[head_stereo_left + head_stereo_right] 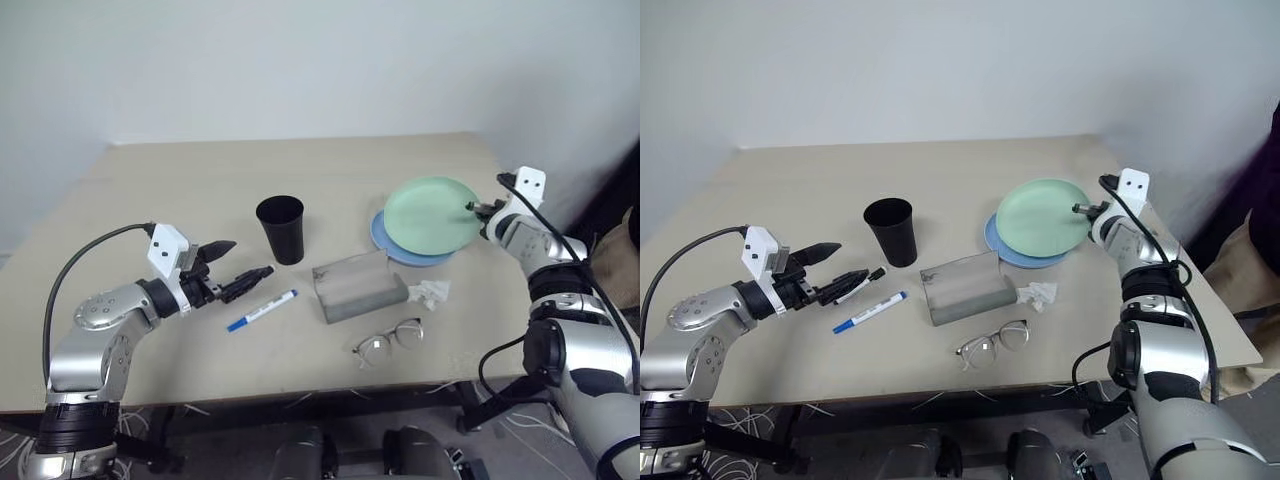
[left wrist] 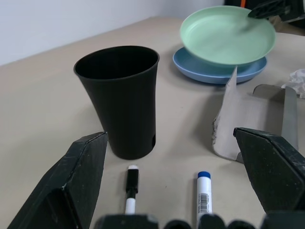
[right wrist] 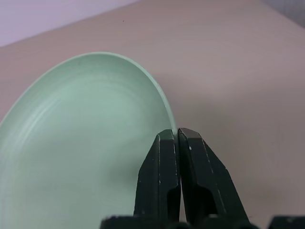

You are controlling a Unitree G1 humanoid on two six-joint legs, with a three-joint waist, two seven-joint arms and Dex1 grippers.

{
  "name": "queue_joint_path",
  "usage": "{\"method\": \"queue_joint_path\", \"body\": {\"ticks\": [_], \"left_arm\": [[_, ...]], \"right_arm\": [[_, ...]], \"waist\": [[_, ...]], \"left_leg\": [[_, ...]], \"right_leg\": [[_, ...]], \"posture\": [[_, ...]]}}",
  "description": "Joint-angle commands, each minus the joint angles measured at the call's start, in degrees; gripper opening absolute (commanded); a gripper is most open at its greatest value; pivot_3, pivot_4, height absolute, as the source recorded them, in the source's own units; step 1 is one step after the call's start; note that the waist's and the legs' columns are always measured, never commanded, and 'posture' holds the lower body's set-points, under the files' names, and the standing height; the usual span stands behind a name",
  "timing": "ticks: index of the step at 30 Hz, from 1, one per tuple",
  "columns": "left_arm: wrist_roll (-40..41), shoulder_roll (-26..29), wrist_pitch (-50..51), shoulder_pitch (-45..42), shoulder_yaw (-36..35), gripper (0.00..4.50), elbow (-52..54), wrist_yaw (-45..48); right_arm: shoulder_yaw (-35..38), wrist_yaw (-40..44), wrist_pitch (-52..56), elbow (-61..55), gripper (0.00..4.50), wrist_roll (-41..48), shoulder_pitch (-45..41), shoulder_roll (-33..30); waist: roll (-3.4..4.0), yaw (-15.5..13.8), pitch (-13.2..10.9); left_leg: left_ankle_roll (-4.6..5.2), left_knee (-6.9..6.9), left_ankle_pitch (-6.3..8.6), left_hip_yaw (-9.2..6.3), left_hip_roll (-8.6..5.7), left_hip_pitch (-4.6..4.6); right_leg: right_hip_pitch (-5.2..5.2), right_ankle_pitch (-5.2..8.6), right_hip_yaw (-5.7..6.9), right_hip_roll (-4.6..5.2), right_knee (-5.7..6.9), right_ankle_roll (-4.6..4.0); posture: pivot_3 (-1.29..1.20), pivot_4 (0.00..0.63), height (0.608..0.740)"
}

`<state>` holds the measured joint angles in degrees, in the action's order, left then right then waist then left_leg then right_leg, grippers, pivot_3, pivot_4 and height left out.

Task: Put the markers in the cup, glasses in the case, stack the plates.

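The mint green plate (image 1: 430, 215) hangs tilted over the light blue plate (image 1: 384, 238) at the table's right. My right gripper (image 1: 483, 208) is shut on the green plate's right rim. The black cup (image 1: 281, 230) stands upright in the middle. My left gripper (image 1: 250, 258) hovers open, left of the cup and pointing at it. Both markers lie on the table below the gripper: the black-capped one (image 2: 130, 188) and the blue-capped one (image 1: 262, 310). The grey case (image 1: 355, 287) lies open right of the markers. The glasses (image 1: 390, 338) rest unfolded in front of the case.
A crumpled white tissue (image 1: 430, 292) lies between the case and the plates. The beige table (image 1: 200, 190) is bare at the back and left. Its right edge runs close under my right arm.
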<state>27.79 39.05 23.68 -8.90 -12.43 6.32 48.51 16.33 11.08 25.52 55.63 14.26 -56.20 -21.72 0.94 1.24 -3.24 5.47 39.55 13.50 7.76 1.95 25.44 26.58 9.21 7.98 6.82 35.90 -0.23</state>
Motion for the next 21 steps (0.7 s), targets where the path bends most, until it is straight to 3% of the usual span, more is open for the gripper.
{"method": "queue_joint_path", "body": {"ticks": [1,10,11,21], "left_arm": [[0.9,0.1,-0.1,0.2,-1.7,4.50,2.6,-0.7],[1.0,0.0,-0.1,0.2,-1.7,4.50,2.5,-1.2],[1.0,0.0,-0.1,0.1,-1.7,4.50,2.5,-1.2],[0.9,0.0,-0.2,-0.4,-1.5,4.50,2.1,-1.3]], "right_arm": [[0.1,-0.8,-1.3,-0.4,0.01,-0.3,-2.1,0.4],[-0.4,-1.1,-0.9,-0.4,0.01,-0.3,-1.7,2.2],[-0.3,-1.0,-0.7,-0.4,0.49,-0.2,-1.7,2.4],[-0.1,0.4,0.9,-1.2,3.87,0.7,-1.7,3.3]], "waist": [[0.01,0.2,0.0],[0.02,0.9,0.0],[0.02,0.9,0.0],[0.01,1.5,0.0]], "left_leg": [[-0.02,0.00,-0.01,0.01,0.00,0.00],[-0.27,-0.10,-0.18,0.02,0.08,-0.12],[-0.28,-0.13,-0.20,0.01,0.09,-0.17],[-0.30,-0.52,-0.22,0.31,0.09,-0.67]], "right_leg": [[0.02,-0.02,-0.01,0.00,0.01,-0.02],[0.02,-0.10,-0.03,-0.10,0.11,-0.15],[0.01,-0.10,-0.03,-0.10,0.12,-0.16],[-0.18,-0.11,-0.33,-0.12,0.13,-0.16]], "posture": [[0.00,0.000,0.704],[0.00,0.000,0.704],[0.00,0.000,0.704],[0.00,0.000,0.704]]}}
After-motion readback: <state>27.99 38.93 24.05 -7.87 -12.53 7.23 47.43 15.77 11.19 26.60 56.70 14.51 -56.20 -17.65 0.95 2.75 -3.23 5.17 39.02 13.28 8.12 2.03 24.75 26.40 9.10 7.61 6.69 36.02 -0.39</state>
